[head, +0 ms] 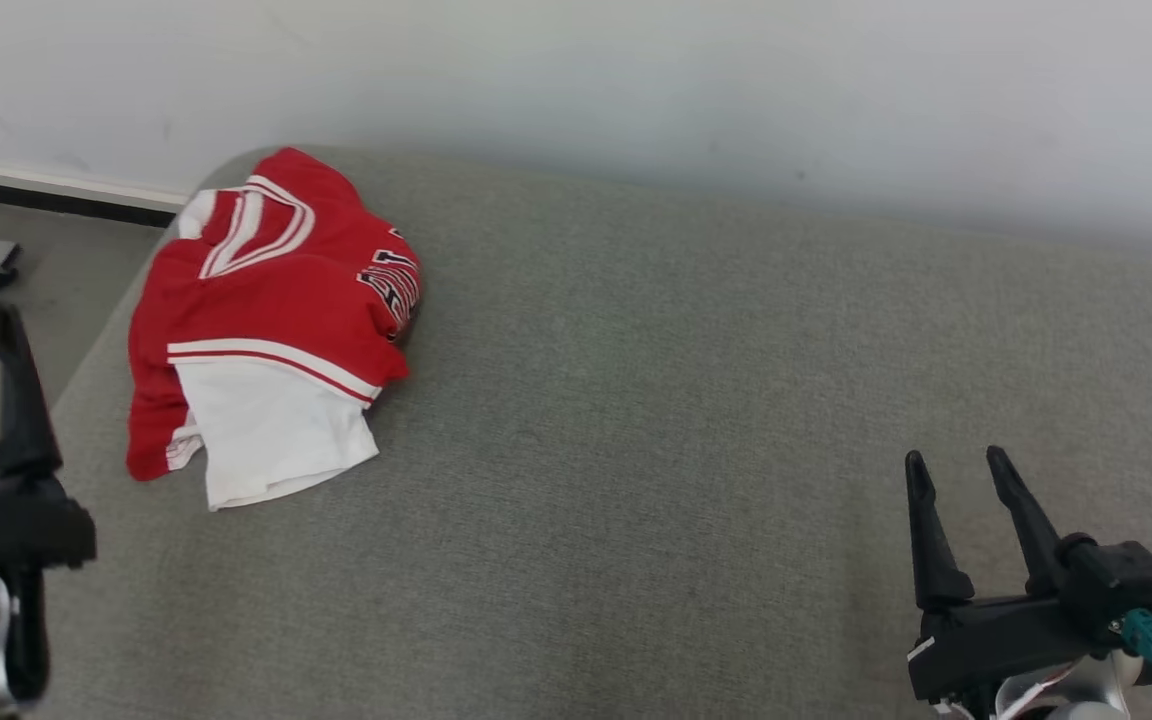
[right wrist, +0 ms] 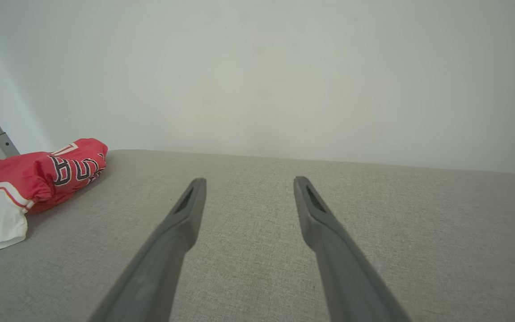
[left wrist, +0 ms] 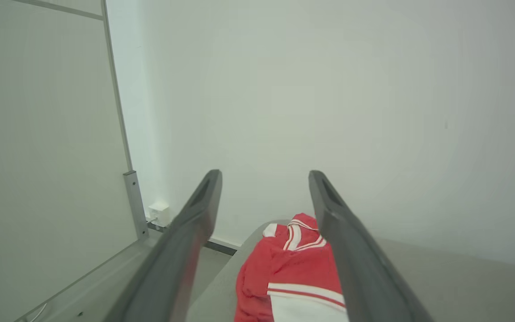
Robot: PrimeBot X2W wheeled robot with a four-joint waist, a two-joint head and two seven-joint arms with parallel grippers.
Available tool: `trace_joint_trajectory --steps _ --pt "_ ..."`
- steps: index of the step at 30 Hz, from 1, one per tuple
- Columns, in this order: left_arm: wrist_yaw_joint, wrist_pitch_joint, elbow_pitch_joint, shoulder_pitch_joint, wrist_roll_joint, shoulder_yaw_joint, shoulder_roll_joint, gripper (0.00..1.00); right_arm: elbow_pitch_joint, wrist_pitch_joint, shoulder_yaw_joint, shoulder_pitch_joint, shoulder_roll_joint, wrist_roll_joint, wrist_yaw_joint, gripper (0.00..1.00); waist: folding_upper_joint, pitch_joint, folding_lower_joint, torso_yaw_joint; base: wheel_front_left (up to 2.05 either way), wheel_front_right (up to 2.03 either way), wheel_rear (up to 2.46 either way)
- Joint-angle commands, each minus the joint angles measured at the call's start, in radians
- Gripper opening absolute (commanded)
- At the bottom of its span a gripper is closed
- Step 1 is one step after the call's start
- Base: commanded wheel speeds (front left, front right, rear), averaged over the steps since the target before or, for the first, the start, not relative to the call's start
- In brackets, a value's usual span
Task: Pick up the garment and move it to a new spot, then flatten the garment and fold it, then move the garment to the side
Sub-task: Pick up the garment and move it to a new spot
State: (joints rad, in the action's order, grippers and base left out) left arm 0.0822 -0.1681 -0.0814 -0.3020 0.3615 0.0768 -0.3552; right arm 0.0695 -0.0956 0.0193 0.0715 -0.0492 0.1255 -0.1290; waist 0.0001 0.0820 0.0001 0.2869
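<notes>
— Closest to us is the right tool point(head: 956, 458), down at five o'clock. It has two long dark fingers, spread wide and empty, held above bare grey cloth.

— And the left tool point(left wrist: 264, 174)?

— Low at eight o'clock, by the left edge of the counter point(head: 686, 450). Its jaws stand apart too, with nothing in them.

— Where's the garment point(head: 266, 300) from there?

— At ten o'clock on the counter, bunched by the rounded far corner, close under the pale wall point(head: 636, 80). From the left tool it sits between two and three o'clock, near but not touching. From the right tool it's about nine o'clock, well apart, with open cloth between them.

— What's it made of?

— Smooth jersey fabric, red, with white banding and a thin red stripe through it. Dark block letters edged in white curl over the right-hand fold, but I can't read them. A white panel hangs out at the near side, limp and creased. It's all heaped, not flat.

— The counter?

— It has a grey woven cover, slightly nubbly, and looks padded. The fingers are matt and taper to blunt tips, each with a narrow slot near the tip.
</notes>
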Motion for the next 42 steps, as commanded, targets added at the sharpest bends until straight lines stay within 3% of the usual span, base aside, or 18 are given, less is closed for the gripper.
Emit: trace_joint_trajectory --steps 1,8,17,33,42 --pt "-0.004 -0.002 -0.011 -0.037 0.006 0.006 -0.012 1.0 -0.01 0.003 0.009 0.016 -0.002 -0.009 -0.003 1.0 -0.0001 0.101 -0.0001 -0.101 0.0 0.0 0.0" --pt "-0.049 -0.015 -0.141 -0.217 0.048 0.06 -0.098 1.0 -0.048 0.005 0.024 0.051 -0.002 -0.029 -0.003 1.0 -0.0001 0.182 -0.0001 -0.203 0.0 0.0 0.0" --pt "-0.104 0.035 -0.353 -0.382 0.079 0.053 -0.173 1.0 -0.082 0.007 0.05 0.083 -0.001 -0.049 -0.003 1.0 -0.0001 0.262 -0.0001 -0.257 0.0 0.0 0.0" --pt "-0.196 0.158 -0.784 -0.538 0.075 -0.072 -0.225 1.0 -0.074 0.0 0.046 0.131 -0.002 -0.047 -0.003 1.0 -0.0001 0.32 -0.0001 -0.288 0.0 0.0 0.0" --pt "-0.211 0.196 -0.961 -0.543 0.115 -0.133 -0.212 1.0 -0.066 -0.005 0.045 0.141 -0.002 -0.041 -0.003 1.0 -0.0001 0.317 -0.0001 -0.304 0.0 0.0 0.0"
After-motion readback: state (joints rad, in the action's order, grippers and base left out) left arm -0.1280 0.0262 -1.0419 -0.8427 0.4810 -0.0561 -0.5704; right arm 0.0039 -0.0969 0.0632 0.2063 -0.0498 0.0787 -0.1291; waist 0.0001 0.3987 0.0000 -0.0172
